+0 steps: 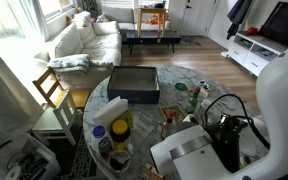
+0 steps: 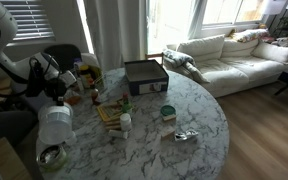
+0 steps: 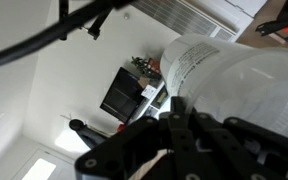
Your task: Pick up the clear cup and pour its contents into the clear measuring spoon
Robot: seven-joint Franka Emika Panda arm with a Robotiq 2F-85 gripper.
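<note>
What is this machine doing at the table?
A white robot arm is working at a round marble table. Its gripper seems clamped on the clear cup, holding it above the table's near edge. A dark box and a yellow-lidded jar stand on the table. I can't make out the measuring spoon, so I can't tell whether anything is pouring.

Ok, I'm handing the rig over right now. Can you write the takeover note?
The tool is shut on the cup, which is lifted off the table.
Done: cup picked up.
Left: pour it into the measuring spoon. I can't pick the spoon out for sure; it may be the small shiny thing near the table's edge.
The dark box sits at the table's edge, on the sofa side.
</note>
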